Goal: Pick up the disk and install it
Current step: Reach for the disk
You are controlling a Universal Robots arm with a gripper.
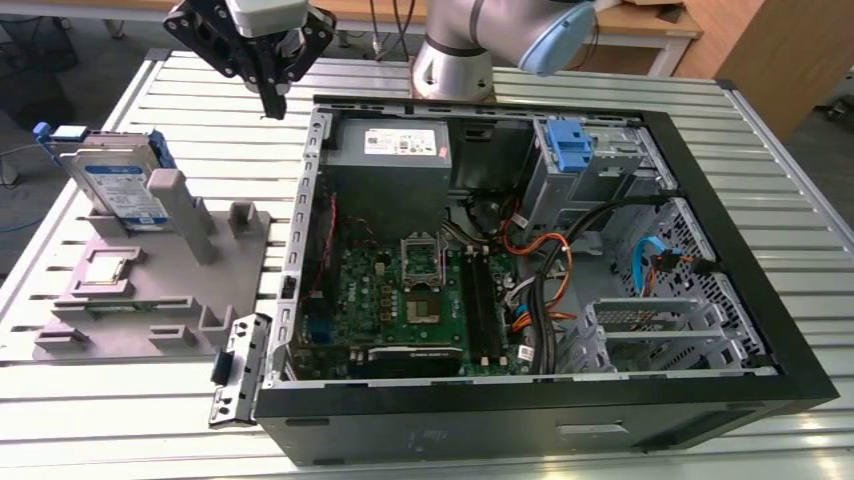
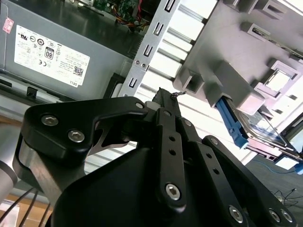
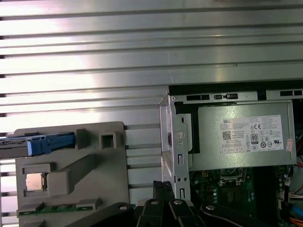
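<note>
Exterior view: tool [image 1: 274,106] near case [image 1: 534,425] corner, disk [image 1: 118,186] upright in fixture [image 1: 167,285]

White sticker [image 3: 253,135] of small print on power-supply box [image 3: 208,158], white-and-blue label [image 1: 127,195] (illegible) on the disk [image 1: 100,160]

silver-grey blue-edged disk [image 1: 118,188], grey fixture [image 1: 167,285], black end effector [image 1: 274,106]

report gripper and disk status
Gripper jaws shut, empty, above table beside case. Disk on edge in grey fixture, untouched. No obstruction seen.
</note>
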